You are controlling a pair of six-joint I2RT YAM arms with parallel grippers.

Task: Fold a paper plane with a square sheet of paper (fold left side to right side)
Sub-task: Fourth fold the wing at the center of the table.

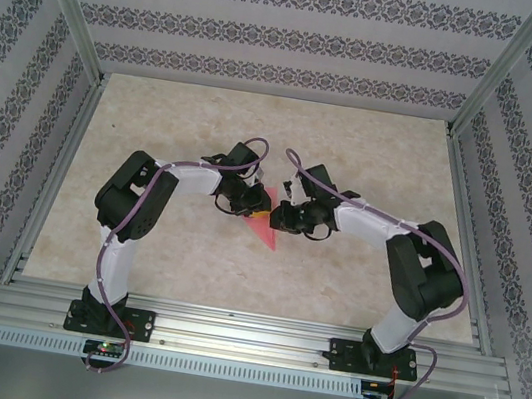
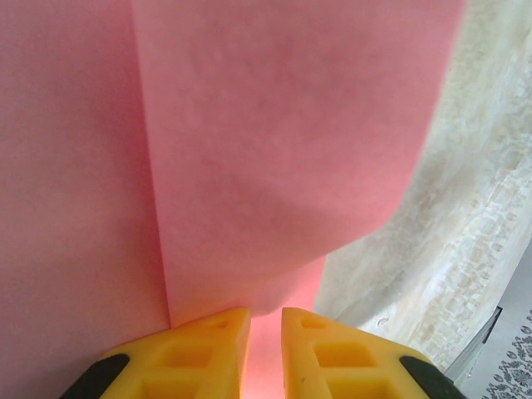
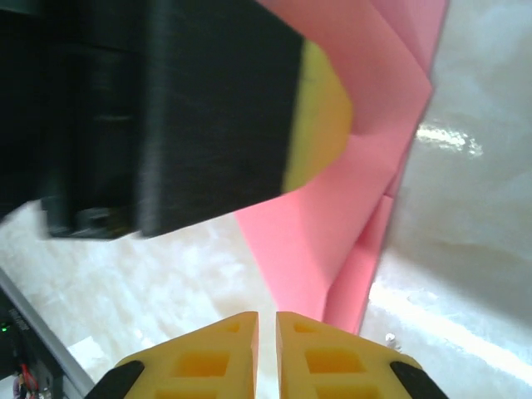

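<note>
Pink paper (image 1: 264, 222), part-folded to a point, at mid-worktop (image 1: 354, 153) between the arms. Left gripper (image 2: 264, 317) rests on it, slightly open. Right gripper (image 3: 267, 320) is nearly closed, empty, just beside it. Light, limp, creases readily: best taken by a folded edge.

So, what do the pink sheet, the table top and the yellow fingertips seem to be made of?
Pink sheet: thin matte paper; it holds sharp creases. Table top: likely glossy stone-look laminate, given the glare. Right gripper's fingertips: probably moulded matte plastic, with recessed pockets.

Patterned striped walls (image 1: 271, 38) around a beige marbled tabletop (image 1: 206, 129)
</note>
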